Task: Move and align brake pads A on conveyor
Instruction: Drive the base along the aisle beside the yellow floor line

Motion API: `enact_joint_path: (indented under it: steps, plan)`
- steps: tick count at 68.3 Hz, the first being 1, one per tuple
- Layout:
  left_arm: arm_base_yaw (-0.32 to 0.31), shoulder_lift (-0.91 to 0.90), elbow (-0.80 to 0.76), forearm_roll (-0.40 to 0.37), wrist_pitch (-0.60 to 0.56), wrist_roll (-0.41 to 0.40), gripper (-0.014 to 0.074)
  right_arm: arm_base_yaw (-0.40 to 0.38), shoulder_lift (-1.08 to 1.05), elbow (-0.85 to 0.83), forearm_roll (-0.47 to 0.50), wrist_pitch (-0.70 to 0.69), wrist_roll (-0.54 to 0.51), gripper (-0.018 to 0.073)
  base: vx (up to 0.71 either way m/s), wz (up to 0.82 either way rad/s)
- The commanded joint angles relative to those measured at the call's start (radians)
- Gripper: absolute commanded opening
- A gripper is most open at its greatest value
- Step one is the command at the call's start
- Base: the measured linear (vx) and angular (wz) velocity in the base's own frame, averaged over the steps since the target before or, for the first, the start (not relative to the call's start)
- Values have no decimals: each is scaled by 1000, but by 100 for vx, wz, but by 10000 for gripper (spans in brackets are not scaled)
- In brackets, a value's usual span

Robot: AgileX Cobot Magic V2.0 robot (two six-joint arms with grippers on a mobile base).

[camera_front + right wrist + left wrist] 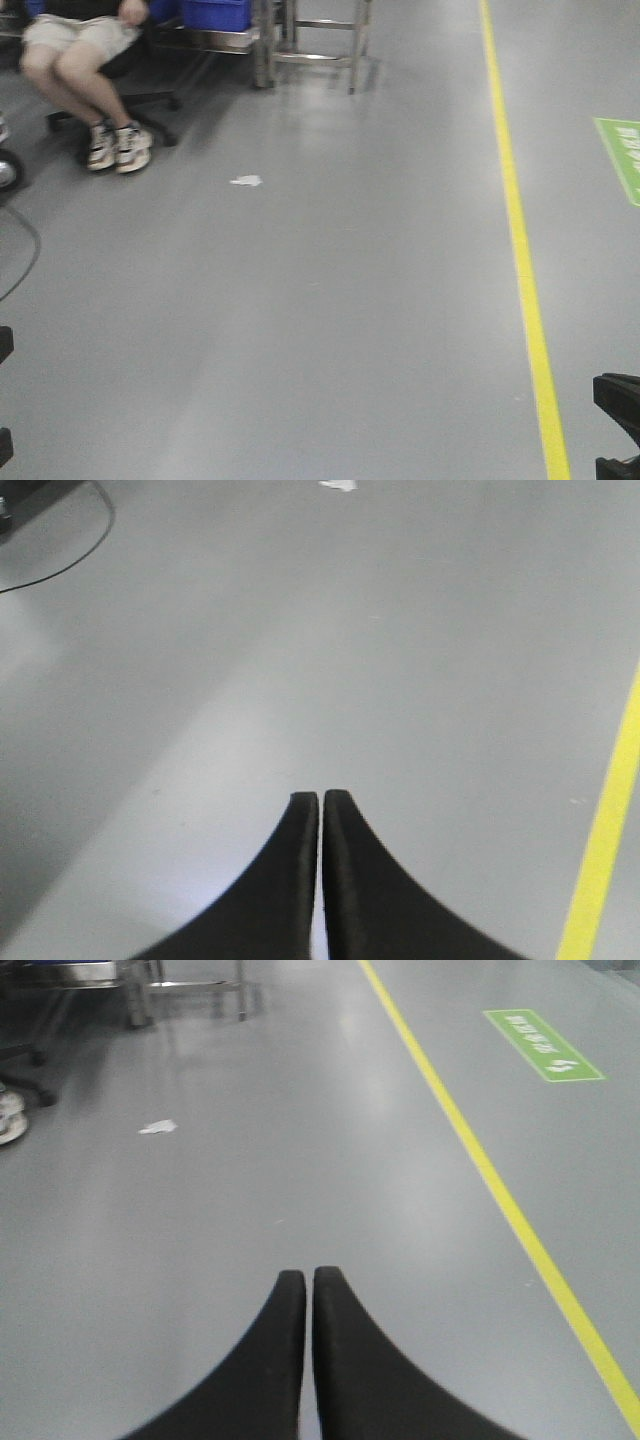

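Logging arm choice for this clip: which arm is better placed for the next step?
Neither, as far as shown. The left hand and right hand are both shut, holding nothing, above the grey floor. Nothing to pick up or place on shows in any view, so neither side is favoured.

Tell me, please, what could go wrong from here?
1. No pads or belt show in any view, so the base probably must drive first; a seated person is ahead on the left.
2. A cable lies on the floor and could snag a wheel.
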Motion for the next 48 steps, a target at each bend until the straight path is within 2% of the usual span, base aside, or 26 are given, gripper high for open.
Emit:
enact_joint_path:
  steps: [1,27,48]
  plan:
    - [-5,4,-26,4,-69,-1,-6,-1,2,-25,6,-57,-10,-8,15,-56]
    - [-5,4,-26,4,-69,-1,-6,-1,2,-25,6,-53,-10,-8,21,-53]
    - [-5,4,-26,4,-69,-1,-6,-1,2,-25,6,-35,-10,-8,35,-30]
